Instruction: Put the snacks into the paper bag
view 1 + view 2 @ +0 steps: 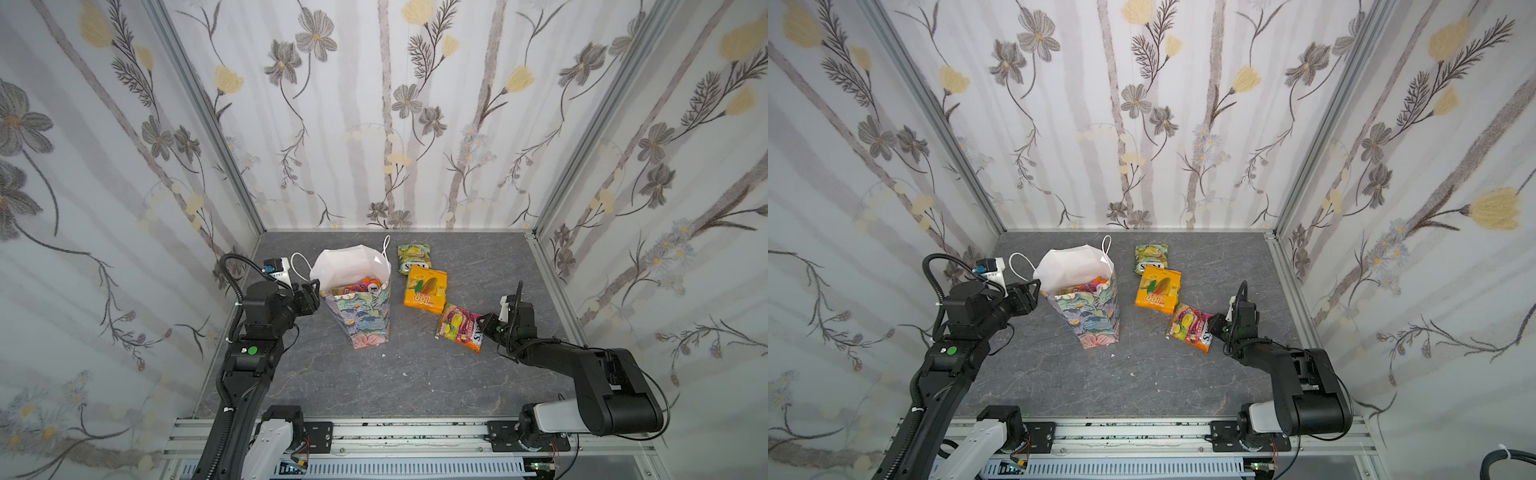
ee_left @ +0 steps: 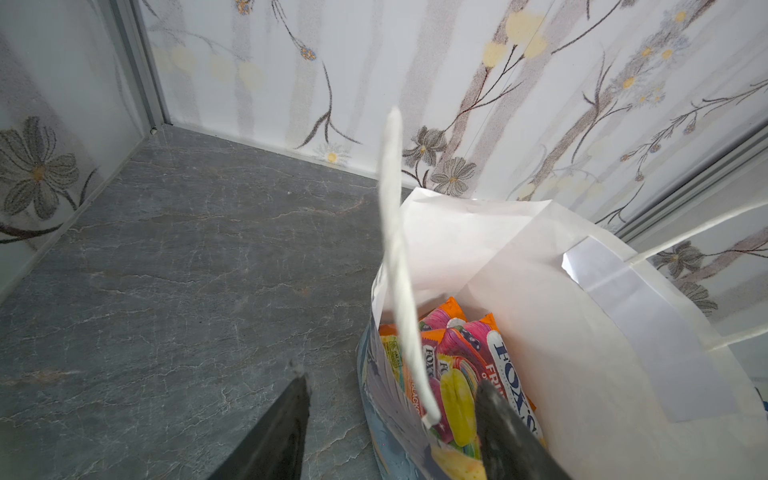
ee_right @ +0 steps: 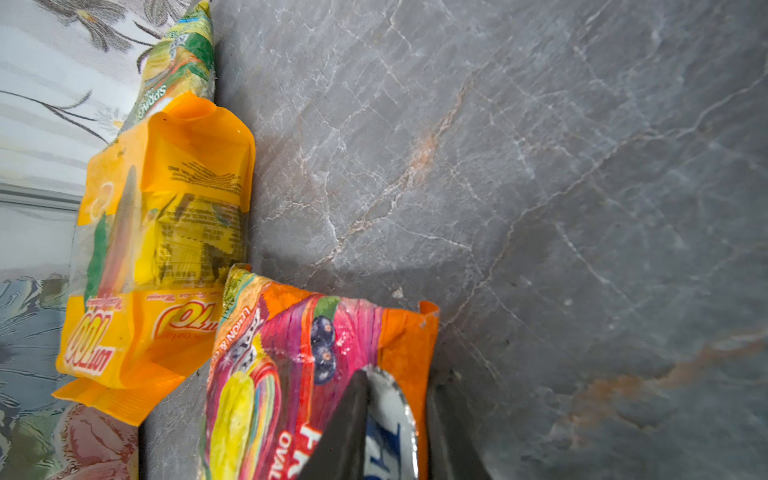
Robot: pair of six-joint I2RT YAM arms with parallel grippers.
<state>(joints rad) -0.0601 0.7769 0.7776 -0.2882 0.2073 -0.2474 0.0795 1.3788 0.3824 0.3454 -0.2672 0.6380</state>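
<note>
Your paper bag (image 1: 361,316) stands upright on the grey veined worktop (image 1: 415,382), left of the middle in both top views. Its mouth is open and its white inside shows. Several snacks (image 2: 461,365) already lie in the bottom, among them pink, yellow and orange FOX'S packets, heaped over one another.

Your left gripper (image 2: 390,378) sits at the bag's left rim with its jaws spread. In the left wrist view one finger (image 2: 282,424) is outside the wall and the other finger (image 2: 507,432) is inside, above the packets. The wall passes between them, and neither pad visibly presses on it. A white cord handle (image 2: 397,266) stands up from the rim in the gap between the two fingers.

Three packets remain on the worktop to the right of the bag, in a row slanting from far to near.
- The green-yellow packet (image 1: 414,258) lies farthest back.
- The orange-yellow mango pack (image 1: 424,289) overlaps its near edge.
- The red FOX'S packet (image 1: 459,328) lies nearest, and its corner touches the mango pack's near right corner.

Your right gripper (image 1: 482,322) comes in low from the right and pinches the right end of the red FOX'S packet. The right wrist view shows the jaws drawn close, with the crumpled foil edge bulging between them. You cannot tell from these views whether that end is off the worktop.
</note>
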